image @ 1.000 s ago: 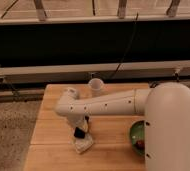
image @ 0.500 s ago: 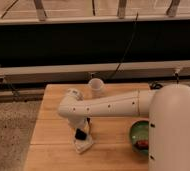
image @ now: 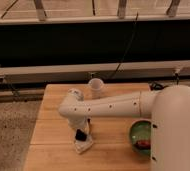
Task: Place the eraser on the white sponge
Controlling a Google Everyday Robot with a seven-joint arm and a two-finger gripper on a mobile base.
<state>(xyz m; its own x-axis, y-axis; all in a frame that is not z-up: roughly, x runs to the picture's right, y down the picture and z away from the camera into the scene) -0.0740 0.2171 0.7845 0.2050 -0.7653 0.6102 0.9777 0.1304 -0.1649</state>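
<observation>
The white sponge (image: 83,146) lies on the wooden table (image: 50,150) near its front left. The black eraser (image: 80,135) sits at the sponge's back edge, touching or just above it. My gripper (image: 81,129) hangs down from the white arm (image: 108,106) directly over the eraser, and its tip meets the eraser. The arm reaches in from the right and hides the gripper's upper part.
A white cup (image: 95,87) stands at the back of the table. A green bowl (image: 139,134) with a red object (image: 143,144) in it sits at the right, partly behind my white body (image: 177,130). The table's left edge is near the sponge.
The gripper and the eraser have barely moved. The sponge, cup and bowl have not moved.
</observation>
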